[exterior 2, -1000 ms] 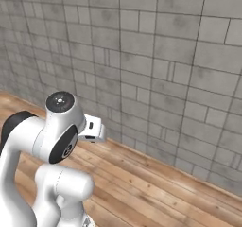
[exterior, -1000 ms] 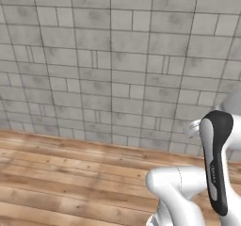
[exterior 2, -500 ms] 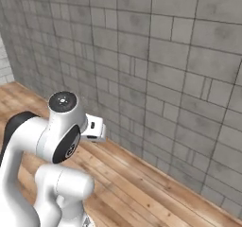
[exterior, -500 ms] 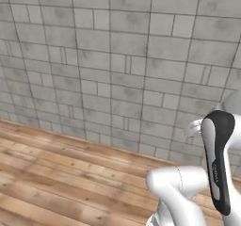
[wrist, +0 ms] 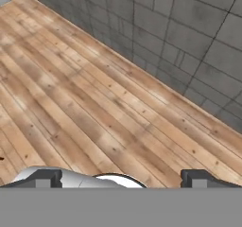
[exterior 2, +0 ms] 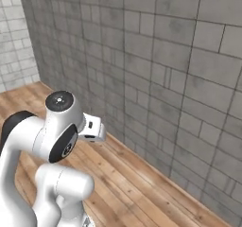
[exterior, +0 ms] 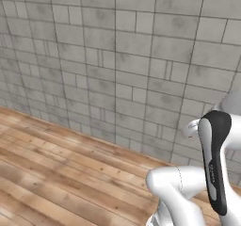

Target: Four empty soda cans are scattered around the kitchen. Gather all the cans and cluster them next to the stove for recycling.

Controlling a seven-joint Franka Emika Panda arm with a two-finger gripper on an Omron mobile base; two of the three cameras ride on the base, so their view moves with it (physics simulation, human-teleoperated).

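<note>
We are facing a grey brick wall over plank floor, searching; gripper spread wide, grasping nothing. Cans and stove are nowhere visible here. Next: probably turning the base toward the counters.

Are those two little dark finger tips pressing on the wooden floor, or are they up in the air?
Apart. In the hand view the gripper is open with nothing between its tips, and the wooden floor lies well beyond them, running to the grey brick wall.

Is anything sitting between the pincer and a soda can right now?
No can or stove is in view to judge against. The open pincer faces bare wooden floor and a grey brick wall; nothing lies on the floor ahead.
</note>
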